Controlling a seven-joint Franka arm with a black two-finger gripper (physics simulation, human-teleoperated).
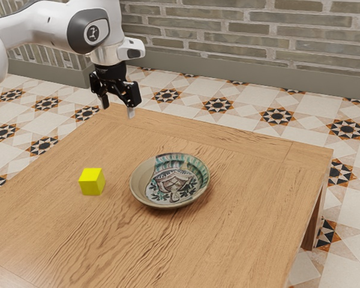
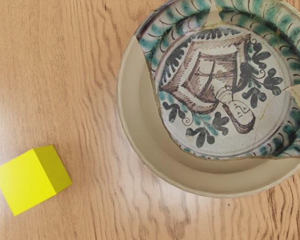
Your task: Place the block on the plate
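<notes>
High above the table's far left part in the exterior view, my black gripper (image 1: 116,108) is open, its two fingertips well apart with nothing between them. The yellow block (image 1: 92,182) rests on the wood, on the exterior view's left of the plate and apart from it. The plate (image 1: 170,180), a deep round dish with a painted green and brown pattern, holds nothing. From the hand's camera, the block (image 2: 32,180) and the patterned plate (image 2: 205,95) both lie below, with bare wood between them.
The wooden table (image 1: 228,240) carries both things. Its far edge runs below my gripper, and a brick wall (image 1: 240,36) stands behind, past a tiled floor (image 1: 240,113).
</notes>
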